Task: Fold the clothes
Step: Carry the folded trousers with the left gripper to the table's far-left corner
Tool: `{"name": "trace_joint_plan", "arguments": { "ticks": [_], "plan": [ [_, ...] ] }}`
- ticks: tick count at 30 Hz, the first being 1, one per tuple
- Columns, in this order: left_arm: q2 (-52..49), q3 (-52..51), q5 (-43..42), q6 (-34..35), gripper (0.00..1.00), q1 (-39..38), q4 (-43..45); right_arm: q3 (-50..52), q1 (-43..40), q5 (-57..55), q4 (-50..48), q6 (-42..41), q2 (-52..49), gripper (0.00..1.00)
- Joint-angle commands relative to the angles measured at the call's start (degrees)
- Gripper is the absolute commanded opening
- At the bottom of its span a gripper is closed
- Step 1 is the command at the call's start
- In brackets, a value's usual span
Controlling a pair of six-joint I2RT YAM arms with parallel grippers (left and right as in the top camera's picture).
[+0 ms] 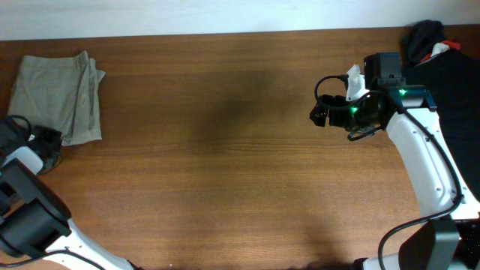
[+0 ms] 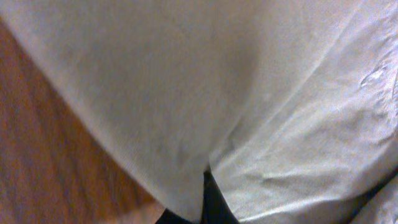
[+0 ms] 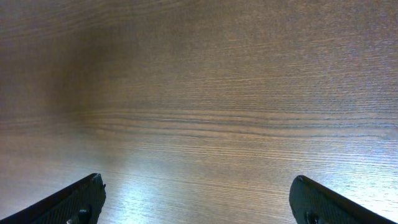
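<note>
Though small overhead, shorts with fine creases only at left wrist.

Shorts: light khaki, grey-green cast. Folded into a compact rectangle, long side running front to back, flat on table at far left corner. Stacked layers, right edge uneven, lower right corner sticking out slightly. Close up from left wrist: soft creases, overlapping layers, puckered seam at right
</note>
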State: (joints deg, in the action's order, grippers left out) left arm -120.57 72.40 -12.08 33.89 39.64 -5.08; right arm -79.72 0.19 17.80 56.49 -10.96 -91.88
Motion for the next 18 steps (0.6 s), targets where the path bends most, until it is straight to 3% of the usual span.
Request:
{"name": "trace_joint_plan", "arguments": {
  "ticks": [1, 5, 9, 15, 18],
  "plan": [
    [-2.21, -0.28, 2.23, -3.80, 0.01, -2.67, 5.33, -0.66, -0.26, -0.52, -0.17, -0.46, 0.39, 0.99],
    [-2.25, -0.28, 6.21, -3.78, 0.02, -8.24, 12.02, -0.66, -0.26, -0.55, -0.17, -0.46, 0.39, 0.99],
    [-3.58, 0.00, 10.40, -3.82, 0.02, -9.11, 17.38, -0.66, -0.26, -0.52, -0.17, -0.46, 0.39, 0.99],
    [-6.19, 4.98, 11.67, -4.59, 0.03, -7.23, 16.20, -0.66, -0.26, -0.52, -0.17, -0.46, 0.39, 0.99],
    [-6.19, 5.14, 11.93, -6.36, 0.20, -5.62, 17.31, -0.66, -0.26, -0.55, -0.17, -0.46, 0.39, 0.99]
  ]
}}
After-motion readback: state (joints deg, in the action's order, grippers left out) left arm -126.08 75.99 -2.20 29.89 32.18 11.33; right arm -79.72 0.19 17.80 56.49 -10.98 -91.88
